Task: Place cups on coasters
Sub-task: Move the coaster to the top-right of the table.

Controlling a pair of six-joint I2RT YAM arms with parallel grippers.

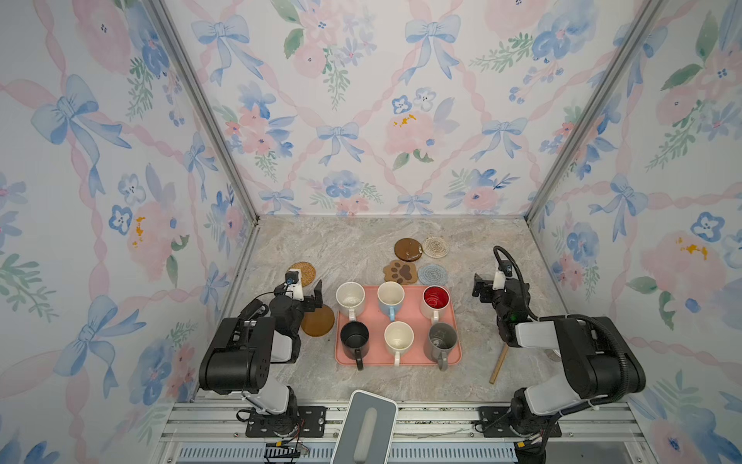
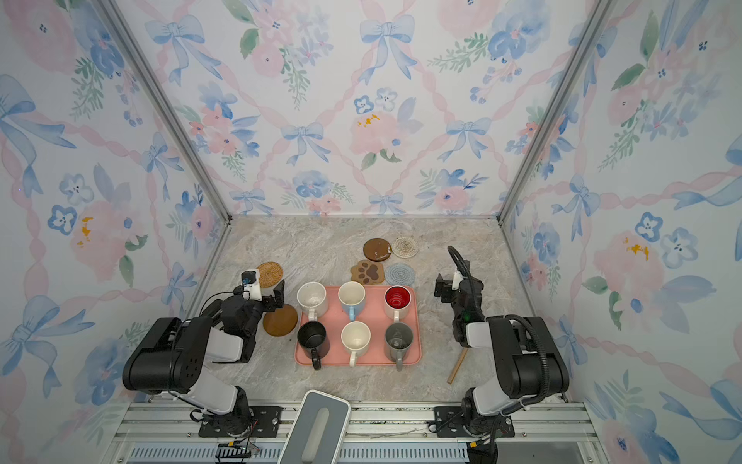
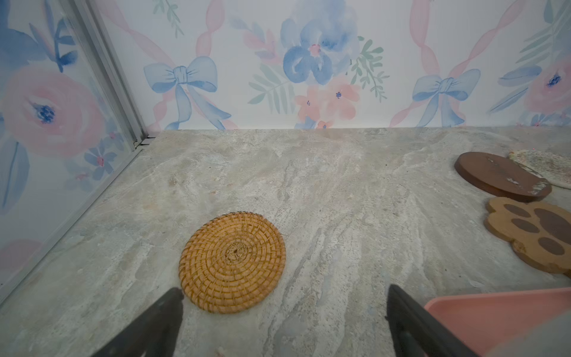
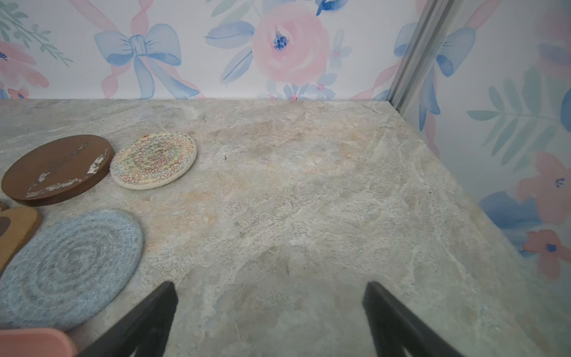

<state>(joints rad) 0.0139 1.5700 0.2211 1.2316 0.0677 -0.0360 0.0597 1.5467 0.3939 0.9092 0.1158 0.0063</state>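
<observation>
Six cups stand upright on a pink tray (image 1: 457,355): cream-white (image 1: 350,299), light blue (image 1: 390,298), white with red inside (image 1: 436,300), black (image 1: 354,339), cream-white (image 1: 398,339) and grey (image 1: 441,340). The coasters lie bare on the table: tan rattan (image 3: 231,262), brown round (image 1: 319,321), a second brown round (image 4: 58,168), paw-print (image 1: 400,272), cream woven (image 4: 153,160) and light-blue woven (image 4: 68,269). My left gripper (image 3: 284,293) hovers open left of the tray, just short of the rattan coaster. To the tray's right, my right gripper (image 4: 272,289) is open over bare table.
A thin wooden stick (image 1: 499,365) lies on the table beside the right arm. A grey-white device (image 1: 365,426) juts over the front rail. Flowered walls close the table on three sides. Bare marble stretches behind the tray at the left and at the far right.
</observation>
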